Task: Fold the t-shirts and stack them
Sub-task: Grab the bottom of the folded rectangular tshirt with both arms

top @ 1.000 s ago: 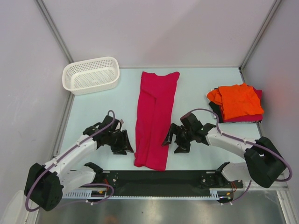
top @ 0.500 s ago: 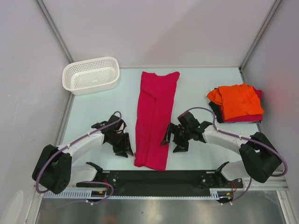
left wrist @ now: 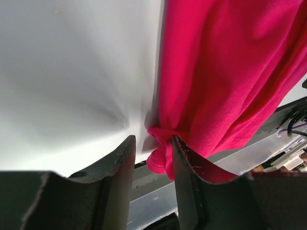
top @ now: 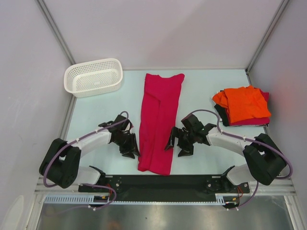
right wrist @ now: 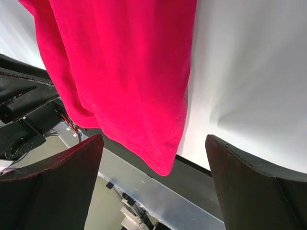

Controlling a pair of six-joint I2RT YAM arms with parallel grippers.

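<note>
At far left, the white basket [top: 96,90] sits at the back of the bench [top: 96,117]. My left pincer [left wrist: 153,143] is still partly open at a puckered bit of the left edge of the crimson t-shirt [top: 158,115], close to its near end. That shirt lies as a long, narrow strip down the middle of the bench. My right pincer [right wrist: 153,139] stands spread wide just beside the shirt's right edge, gripping nothing. Far right, the orange t-shirt [top: 245,103] lies on top of a second crimson t-shirt [top: 254,122].

The pale table [top: 201,91] carries a white mesh basket [top: 93,76] at upper left, a crimson t-shirt [top: 158,120] folded lengthwise at centre, and a stack of folded t-shirts [top: 244,103], orange uppermost, at right.
</note>
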